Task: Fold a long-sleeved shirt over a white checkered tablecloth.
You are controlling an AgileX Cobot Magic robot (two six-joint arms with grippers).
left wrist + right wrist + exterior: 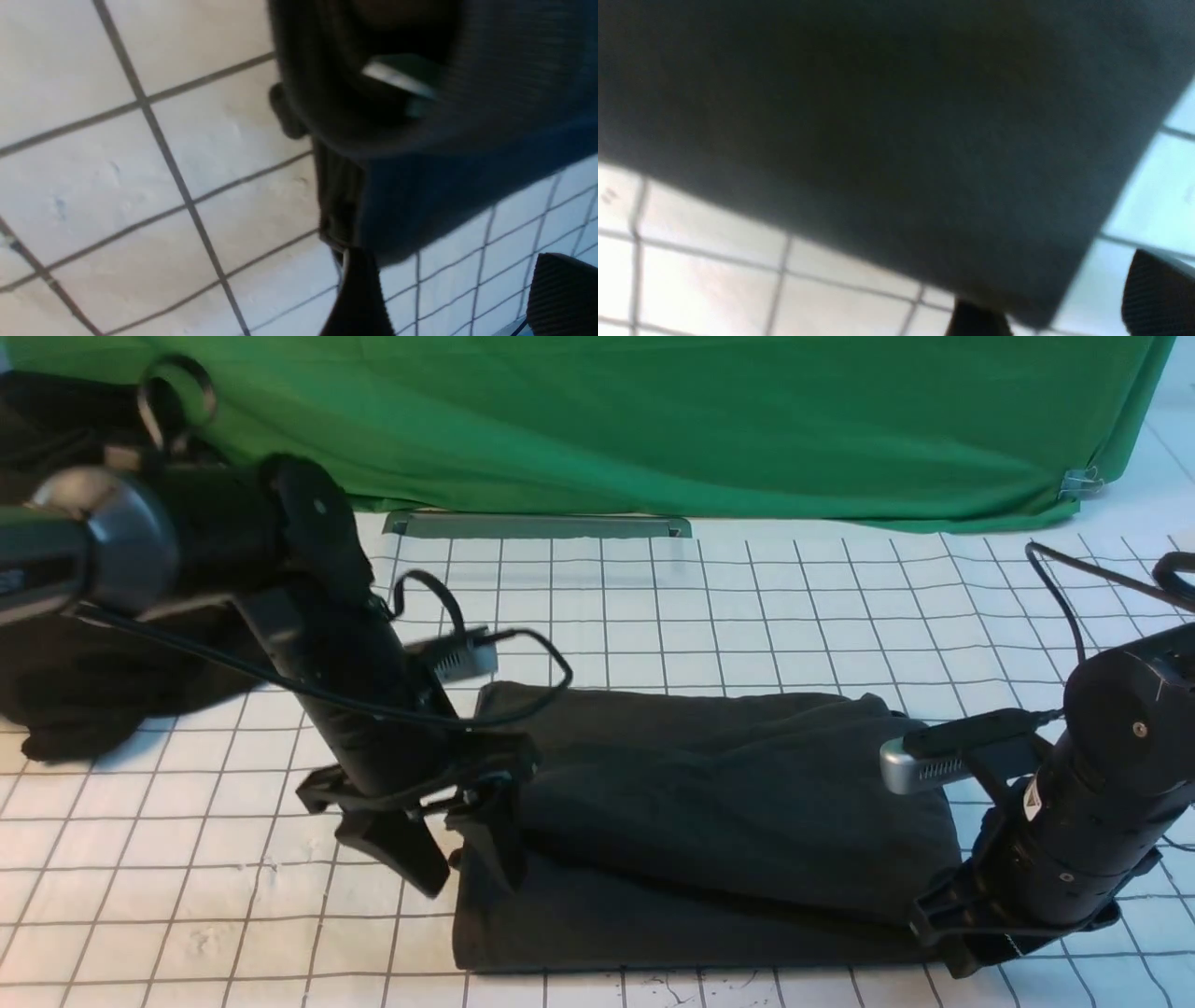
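Note:
The long-sleeved shirt [728,803] lies folded into a dark grey oblong on the white checkered tablecloth [747,607]. My left gripper [457,859] stands open at the shirt's left end, one finger on the cloth's edge and the other out over the tablecloth. In the left wrist view only tablecloth [93,163] shows between the fingers [565,294], and the shirt [467,163] hangs just beyond them. My right gripper [948,947] sits low at the shirt's near right corner. In the right wrist view it is open [1064,312], with the shirt's corner [878,116] beside one finger.
A bright green cloth [653,420] hangs across the back, with a grey bar [537,525] at its foot. A black heap of cloth [84,691] lies at the far left behind the left arm. Cables loop off both wrists.

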